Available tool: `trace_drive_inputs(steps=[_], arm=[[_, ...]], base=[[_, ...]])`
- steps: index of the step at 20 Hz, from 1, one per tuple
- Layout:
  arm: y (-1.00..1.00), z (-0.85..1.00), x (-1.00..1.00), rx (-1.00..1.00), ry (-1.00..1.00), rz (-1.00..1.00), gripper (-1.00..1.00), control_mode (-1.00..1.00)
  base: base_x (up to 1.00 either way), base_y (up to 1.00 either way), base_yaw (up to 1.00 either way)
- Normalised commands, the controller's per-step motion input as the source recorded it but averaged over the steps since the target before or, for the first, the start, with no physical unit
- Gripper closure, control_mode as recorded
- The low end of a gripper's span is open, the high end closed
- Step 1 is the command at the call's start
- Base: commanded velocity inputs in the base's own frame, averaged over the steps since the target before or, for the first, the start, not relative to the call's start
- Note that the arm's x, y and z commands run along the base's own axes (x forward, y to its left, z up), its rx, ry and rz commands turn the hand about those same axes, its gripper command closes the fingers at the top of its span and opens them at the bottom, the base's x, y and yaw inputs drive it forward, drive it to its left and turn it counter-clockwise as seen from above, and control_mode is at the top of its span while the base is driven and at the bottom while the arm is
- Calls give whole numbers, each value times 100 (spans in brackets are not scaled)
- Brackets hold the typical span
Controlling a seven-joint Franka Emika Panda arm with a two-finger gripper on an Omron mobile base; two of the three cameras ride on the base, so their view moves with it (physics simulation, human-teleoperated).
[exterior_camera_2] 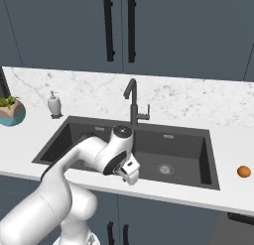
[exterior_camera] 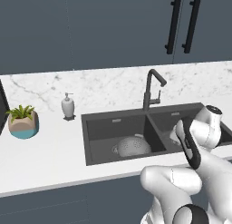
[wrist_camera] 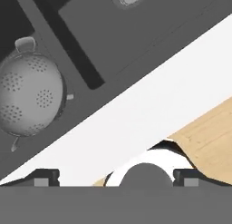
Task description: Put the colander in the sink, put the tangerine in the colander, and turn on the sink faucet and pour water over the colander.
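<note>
Right base view shows you the tangerine [exterior_camera_2: 243, 171] on the table [exterior_camera_2: 233, 140], well right of the gripper [exterior_camera_2: 130, 173]; jaws spread apart, holding nothing, colander [wrist_camera: 29, 99] in the sink [exterior_camera_2: 208, 159].

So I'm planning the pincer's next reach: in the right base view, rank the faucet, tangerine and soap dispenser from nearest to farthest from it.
1. Tall dark slim gooseneck faucet: just behind the open pincer, at the sink's back edge.
2. Small white soap dispenser: back left on the marble counter.
3. Small round orange tangerine: far right on the counter, beyond the right basin.
</note>
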Motion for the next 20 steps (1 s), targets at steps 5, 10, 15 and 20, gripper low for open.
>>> trace_drive_inputs(steps=[5,10,15,20], arm=[[-82,-5,8,-17,-6,17,-100,-100],[-91,0,0,-16,-3,14,-100,-100],[-72,1,0,-13,1,1,-100,-100],[-66,25,-2,-2,4,-7,-100,-100]], base=[[0,0,0],[0,0,0],[0,0,0],[0,0,0]])
